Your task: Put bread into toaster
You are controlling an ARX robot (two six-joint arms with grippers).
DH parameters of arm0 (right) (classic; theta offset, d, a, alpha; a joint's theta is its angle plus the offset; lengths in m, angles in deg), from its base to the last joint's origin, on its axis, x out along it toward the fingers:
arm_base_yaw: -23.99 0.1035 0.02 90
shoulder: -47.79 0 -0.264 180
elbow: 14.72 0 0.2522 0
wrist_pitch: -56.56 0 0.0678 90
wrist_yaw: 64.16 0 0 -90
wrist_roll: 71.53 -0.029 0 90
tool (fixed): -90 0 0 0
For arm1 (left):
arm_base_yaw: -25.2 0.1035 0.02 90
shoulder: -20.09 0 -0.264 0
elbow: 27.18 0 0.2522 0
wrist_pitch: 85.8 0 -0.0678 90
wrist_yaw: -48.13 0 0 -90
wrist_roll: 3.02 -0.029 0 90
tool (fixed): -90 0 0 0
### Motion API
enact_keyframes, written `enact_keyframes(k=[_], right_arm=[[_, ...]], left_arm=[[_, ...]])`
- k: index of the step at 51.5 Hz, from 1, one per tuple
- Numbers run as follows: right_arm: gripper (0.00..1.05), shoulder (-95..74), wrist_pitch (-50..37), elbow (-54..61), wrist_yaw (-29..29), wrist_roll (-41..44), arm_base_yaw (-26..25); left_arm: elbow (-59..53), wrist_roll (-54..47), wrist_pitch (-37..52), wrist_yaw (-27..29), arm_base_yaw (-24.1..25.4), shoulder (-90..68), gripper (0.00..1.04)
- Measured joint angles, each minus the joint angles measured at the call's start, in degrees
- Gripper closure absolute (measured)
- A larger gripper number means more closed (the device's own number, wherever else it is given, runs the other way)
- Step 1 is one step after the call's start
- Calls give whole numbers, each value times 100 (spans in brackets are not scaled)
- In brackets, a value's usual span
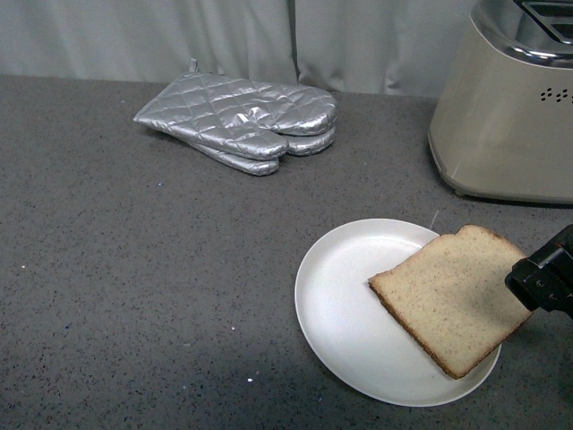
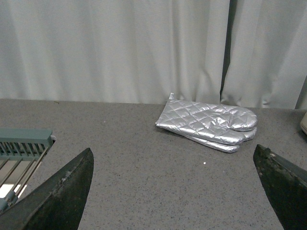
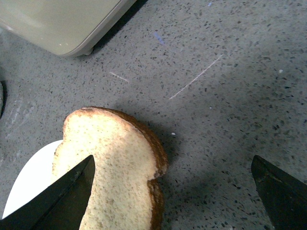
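The bread (image 1: pixel 452 296), a tan speckled slice with brown crust, lies on the right side of a white plate (image 1: pixel 340 300) and overhangs its rim. In the right wrist view the bread (image 3: pixel 112 163) sits partly between my open fingers, close to one of them. My right gripper (image 1: pixel 546 278) shows as a black block at the frame's right edge, touching or just over the bread's right edge; it is open (image 3: pixel 172 191). The beige toaster (image 1: pixel 510 116) stands at the far right; its base shows in the right wrist view (image 3: pixel 62 24). My left gripper (image 2: pixel 175 191) is open and empty over bare counter.
A pair of silver quilted oven mitts (image 1: pixel 242 116) lies at the back centre, also in the left wrist view (image 2: pixel 211 124). A grey speckled counter (image 1: pixel 134 269) runs to a pale curtain (image 1: pixel 224 36). A teal-framed rack (image 2: pixel 21 143) shows in the left wrist view.
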Motion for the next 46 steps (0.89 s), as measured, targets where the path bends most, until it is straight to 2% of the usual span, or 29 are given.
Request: enact_keyframes(k=[31, 42, 46], right_arm=[[10, -330, 415, -728, 96, 302, -31], [50, -343, 483, -765, 61, 304, 11], [60, -341, 522, -791, 61, 317, 11]], left_arm=[[0, 0, 0, 0, 0, 0, 7], [0, 0, 0, 2, 0, 0, 7], [0, 0, 0, 0, 0, 0, 7]])
